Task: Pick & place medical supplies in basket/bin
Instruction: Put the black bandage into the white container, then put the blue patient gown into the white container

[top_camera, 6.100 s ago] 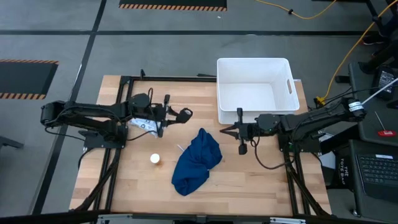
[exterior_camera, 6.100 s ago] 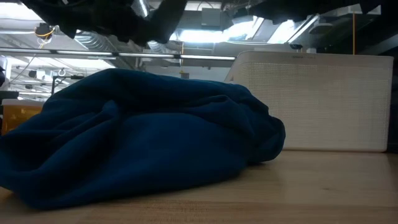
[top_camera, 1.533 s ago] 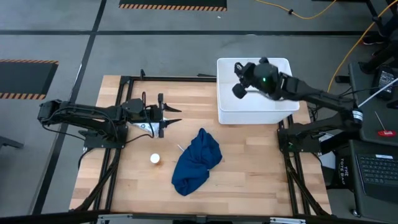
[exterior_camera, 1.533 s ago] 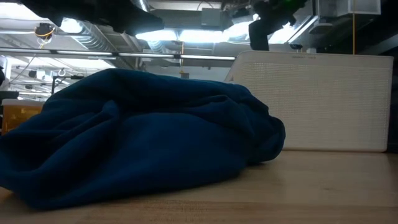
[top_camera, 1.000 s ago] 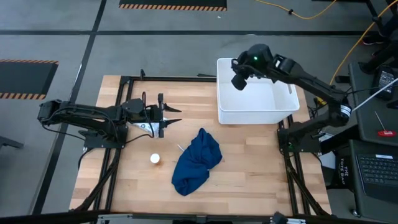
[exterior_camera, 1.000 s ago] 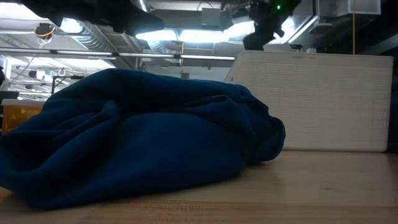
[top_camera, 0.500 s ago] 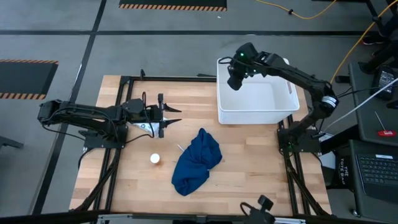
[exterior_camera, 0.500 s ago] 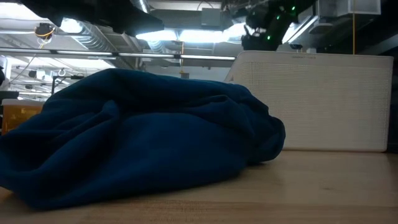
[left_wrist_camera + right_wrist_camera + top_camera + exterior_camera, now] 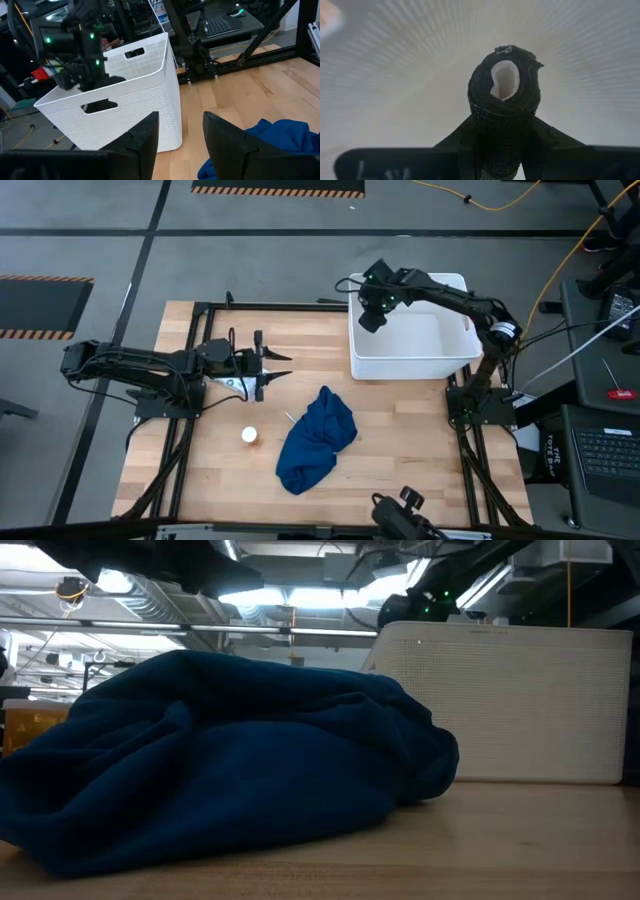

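**A:** Up in the upper right of the high view, we've got the right gripper [image 9: 370, 315] hanging over the near-left corner of the white tub [image 9: 455, 362]. Right wrist view shows its fingers clamped on the small black cylinder [image 9: 504, 95], hollow end facing the camera, with the tub's ribbed white inside all around it. So we'd call this the drop-off step for the roll.

**B:** Agreed. It's not let go yet, though. Next move, as we read it: spread the fingers so the cylinder falls inside the walls, then lift clear of the rim. It sits close to that corner, so we'd want it a bit further in first, or it could clip the edge.

**A:** What about the other arm?

**B:** Left gripper [image 9: 268, 365] is parked at the left middle of the high view, high over the wood. Left wrist view shows its fingers [image 9: 227, 145] apart with nothing between them. The small white packet [image 9: 232, 382] lies right under that arm.

**A:** And still out on the table [image 9: 400, 450]: the dark-blue cloth [image 9: 315, 438], crumpled at lower centre, well apart from the tub, and the tiny white-orange round item [image 9: 249, 436] just left of it. Low view is mostly filled by the cloth, tub wall behind on the right.

**B:** So by our count one of four is nearly in, and three haven't been touched.
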Robot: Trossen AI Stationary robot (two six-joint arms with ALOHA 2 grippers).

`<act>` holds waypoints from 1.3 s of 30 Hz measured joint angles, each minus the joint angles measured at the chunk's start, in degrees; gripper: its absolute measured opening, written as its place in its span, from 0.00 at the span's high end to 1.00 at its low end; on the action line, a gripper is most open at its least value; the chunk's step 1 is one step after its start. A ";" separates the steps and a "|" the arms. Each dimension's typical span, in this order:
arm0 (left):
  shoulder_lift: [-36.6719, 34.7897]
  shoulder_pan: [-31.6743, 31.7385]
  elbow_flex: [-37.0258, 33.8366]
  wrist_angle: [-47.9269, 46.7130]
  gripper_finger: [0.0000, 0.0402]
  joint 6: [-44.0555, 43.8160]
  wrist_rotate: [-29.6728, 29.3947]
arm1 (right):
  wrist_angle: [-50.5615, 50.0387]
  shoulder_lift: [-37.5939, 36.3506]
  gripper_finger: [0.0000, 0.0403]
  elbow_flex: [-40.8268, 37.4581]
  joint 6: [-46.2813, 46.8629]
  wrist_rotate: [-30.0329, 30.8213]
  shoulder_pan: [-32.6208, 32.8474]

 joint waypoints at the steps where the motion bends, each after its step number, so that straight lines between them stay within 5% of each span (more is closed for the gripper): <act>1: 0.00 0.00 0.00 -0.02 0.64 0.01 0.00 | -0.42 0.46 0.79 0.00 -0.27 0.01 0.00; 7: 0.02 0.00 0.00 -0.52 0.64 0.01 0.00 | -1.53 1.99 0.75 -0.02 -2.61 0.03 0.00; 22: 0.02 0.00 0.00 -0.95 0.64 0.00 0.00 | -1.86 1.71 0.44 -0.02 -3.12 3.89 0.00; 39: 0.02 -0.02 0.00 -1.33 0.64 0.00 -0.47 | -9.81 -4.79 0.48 4.15 -2.34 4.62 -0.04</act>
